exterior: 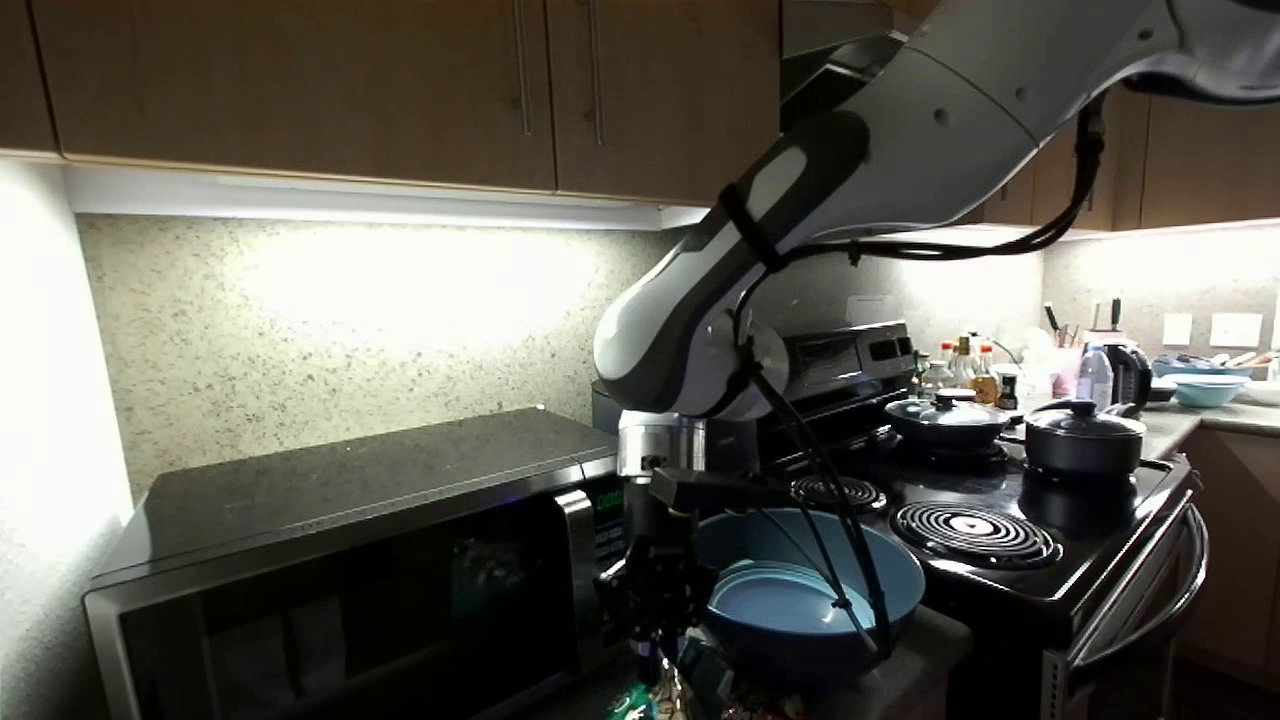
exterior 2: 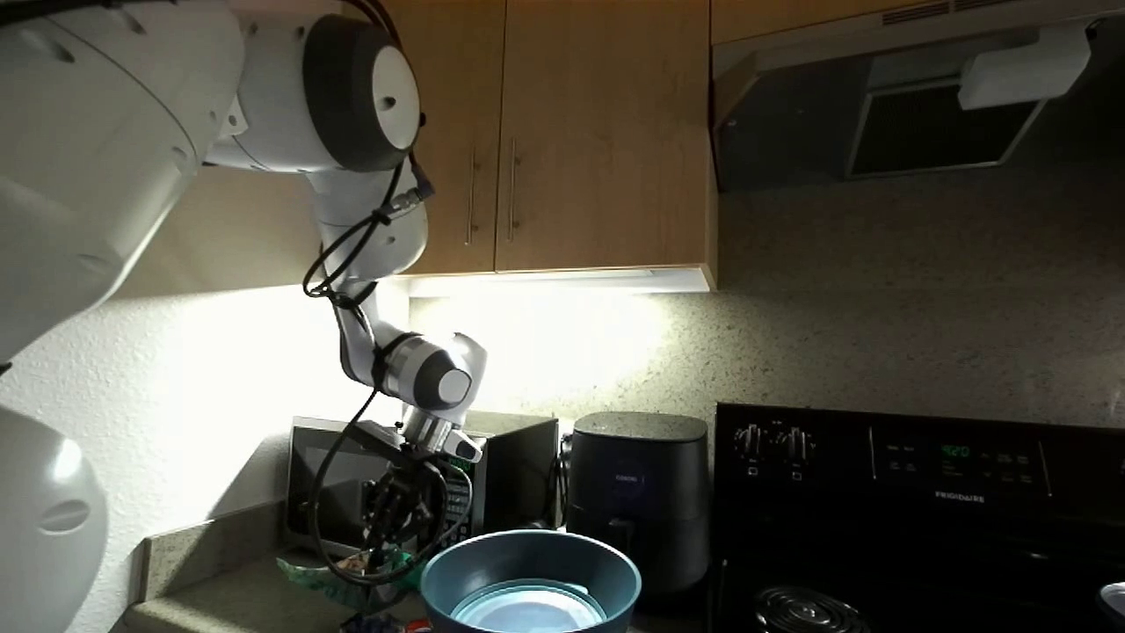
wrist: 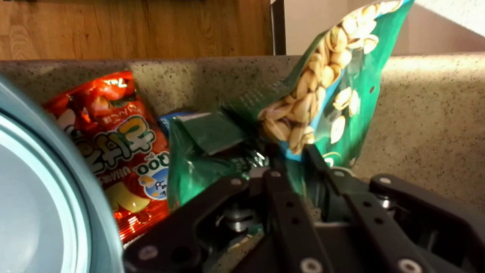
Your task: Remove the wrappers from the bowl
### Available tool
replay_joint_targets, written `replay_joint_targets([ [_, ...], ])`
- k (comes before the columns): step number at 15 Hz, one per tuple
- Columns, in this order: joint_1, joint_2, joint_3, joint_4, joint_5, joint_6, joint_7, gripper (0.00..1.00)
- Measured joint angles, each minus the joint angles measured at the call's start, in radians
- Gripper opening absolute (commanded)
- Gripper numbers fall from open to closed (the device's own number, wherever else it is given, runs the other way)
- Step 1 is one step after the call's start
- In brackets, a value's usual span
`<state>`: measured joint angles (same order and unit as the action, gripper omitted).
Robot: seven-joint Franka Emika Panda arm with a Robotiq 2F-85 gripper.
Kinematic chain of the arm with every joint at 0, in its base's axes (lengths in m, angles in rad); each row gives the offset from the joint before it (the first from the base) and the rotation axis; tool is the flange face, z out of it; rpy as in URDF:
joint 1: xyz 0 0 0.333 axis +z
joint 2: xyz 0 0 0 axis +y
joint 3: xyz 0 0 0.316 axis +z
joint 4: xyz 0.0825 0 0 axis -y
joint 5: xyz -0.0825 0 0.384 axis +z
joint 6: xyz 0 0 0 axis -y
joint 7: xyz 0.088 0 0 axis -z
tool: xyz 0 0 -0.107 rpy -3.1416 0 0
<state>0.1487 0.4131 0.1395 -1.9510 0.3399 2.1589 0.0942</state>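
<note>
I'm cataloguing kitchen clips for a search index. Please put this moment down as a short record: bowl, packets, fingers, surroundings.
Container: blue bowl on the counter, beside the stove; no packets visible inside
Held: green pistachio packet, pinched between the fingers
Loose: red packet on the counter, beside the bowl
Unclear: blue edge between the red and green packets, mostly covered
Surroundings: microwave, air fryer; black lidded pot on the stove
Status: packets in sight are outside the bowl; the green one is not yet released
</note>
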Motion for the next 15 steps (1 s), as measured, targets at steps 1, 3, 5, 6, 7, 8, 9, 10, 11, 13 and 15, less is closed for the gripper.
replay_joint_targets([
  [1, 0.000, 0.020, -0.002, 0.021, -0.001, 0.000, 0.000, 0.57],
  [3, -0.001, 0.042, -0.004, 0.053, -0.001, -0.001, 0.002, 0.69],
  [5, -0.003, 0.040, -0.007, 0.055, -0.001, -0.001, 0.002, 0.82],
  [6, -0.004, 0.037, -0.008, 0.056, -0.001, -0.001, 0.002, 0.90],
  [7, -0.004, 0.033, -0.010, 0.056, -0.001, -0.001, 0.002, 0.95],
  [8, -0.004, 0.025, -0.012, 0.056, -0.001, -0.001, 0.002, 1.00],
  [9, -0.004, 0.012, -0.014, 0.056, -0.001, -0.002, 0.002, 1.00],
  [10, -0.005, -0.003, -0.017, 0.054, -0.001, -0.005, 0.002, 1.00],
  [11, -0.006, -0.025, -0.020, 0.048, -0.001, -0.011, 0.002, 1.00],
  [13, -0.012, -0.076, -0.027, 0.026, -0.001, -0.025, 0.002, 1.00],
  [15, -0.025, -0.136, -0.035, -0.014, -0.001, -0.035, 0.004, 1.00],
])
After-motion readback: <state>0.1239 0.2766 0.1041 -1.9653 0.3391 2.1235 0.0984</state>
